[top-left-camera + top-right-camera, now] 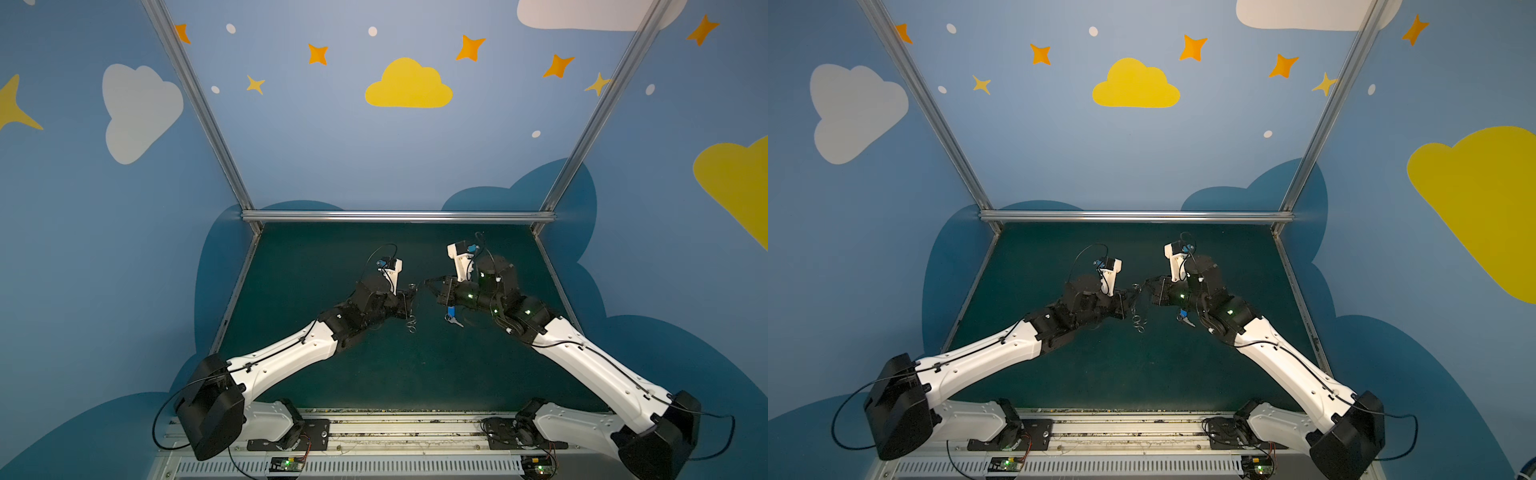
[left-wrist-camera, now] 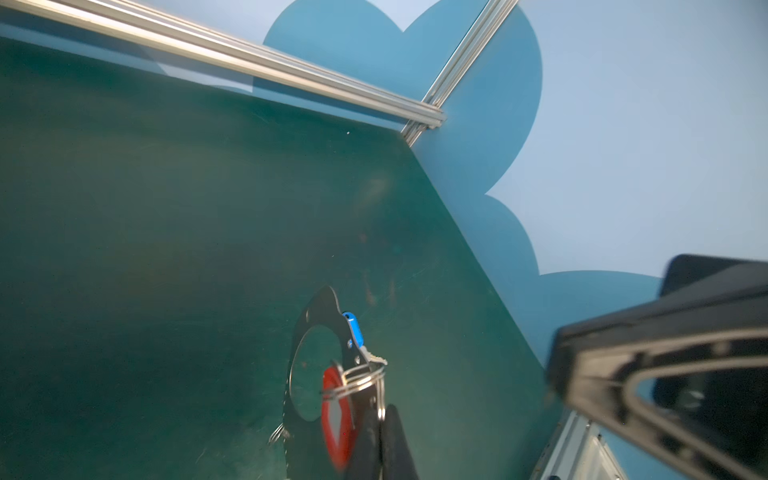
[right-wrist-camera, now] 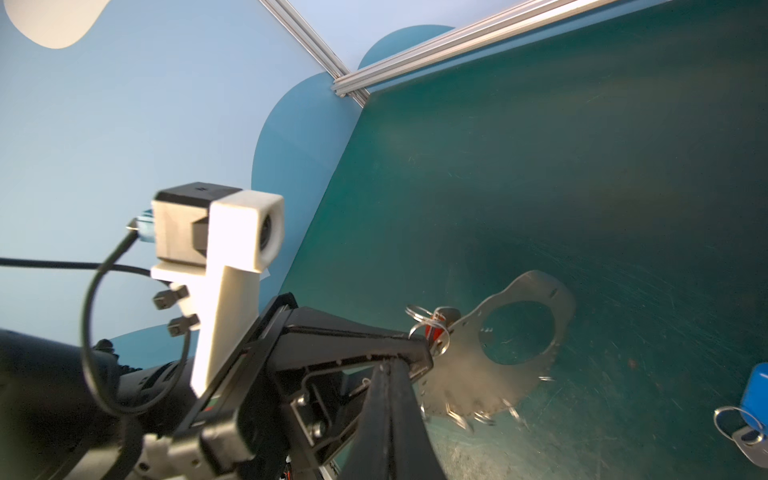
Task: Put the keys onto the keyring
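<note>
Your left pincer (image 2: 380, 415) grips the red-tagged silver key (image 2: 336, 415) beside the flat grey oval keyring plate (image 3: 536, 291), which your closed right pincer (image 3: 388, 370) does not touch; the blue-tagged key (image 3: 754, 395) lies on the green counter (image 3: 582, 166).

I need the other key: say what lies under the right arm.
The blue key lies on the mat under the right arm, tag and ring showing. The mat farther under the arm is covered in both top views.

Grey oval metal keyring plate (image 3: 465, 382), red-orange plastic key tag (image 2: 336, 419), blue plastic key tag (image 3: 754, 388) — dark green tabletop (image 1: 395, 374); blue walls (image 1: 374, 158) carry yellow clouds (image 1: 409, 85), orange stars (image 1: 470, 48).
</note>
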Robot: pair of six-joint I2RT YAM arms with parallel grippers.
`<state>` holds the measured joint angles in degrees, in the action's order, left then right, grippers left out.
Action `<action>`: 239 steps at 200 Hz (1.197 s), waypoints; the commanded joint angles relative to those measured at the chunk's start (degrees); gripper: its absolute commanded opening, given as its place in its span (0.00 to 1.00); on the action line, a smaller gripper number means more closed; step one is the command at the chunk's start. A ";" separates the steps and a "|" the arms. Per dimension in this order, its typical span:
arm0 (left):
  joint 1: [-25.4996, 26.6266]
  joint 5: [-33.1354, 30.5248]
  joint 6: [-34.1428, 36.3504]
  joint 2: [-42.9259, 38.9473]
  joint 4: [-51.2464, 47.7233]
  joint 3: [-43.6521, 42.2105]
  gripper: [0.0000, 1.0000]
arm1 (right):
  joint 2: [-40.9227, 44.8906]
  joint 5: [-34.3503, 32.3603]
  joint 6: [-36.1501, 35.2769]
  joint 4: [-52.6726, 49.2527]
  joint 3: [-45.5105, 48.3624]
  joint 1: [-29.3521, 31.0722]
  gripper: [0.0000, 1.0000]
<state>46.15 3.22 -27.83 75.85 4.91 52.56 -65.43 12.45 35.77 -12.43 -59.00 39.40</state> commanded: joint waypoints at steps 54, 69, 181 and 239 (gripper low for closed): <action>-2.27 13.57 8.01 -6.27 -5.20 0.22 0.04 | -1.49 12.58 -1.68 0.10 1.53 -4.84 0.17; -3.06 17.40 9.73 -6.36 -7.77 1.39 0.04 | -2.09 16.45 -2.61 1.24 1.31 -5.41 0.23; -3.24 22.79 17.73 -5.54 -16.33 6.07 0.04 | -8.31 32.70 -3.71 -1.02 -2.71 -6.94 0.38; -3.30 21.00 17.64 -5.68 -15.63 5.81 0.04 | -8.75 35.54 -3.96 -3.91 -3.56 -6.88 0.35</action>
<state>43.11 24.77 -11.14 70.39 -11.53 56.47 -74.06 46.22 32.56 -13.89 -61.08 32.62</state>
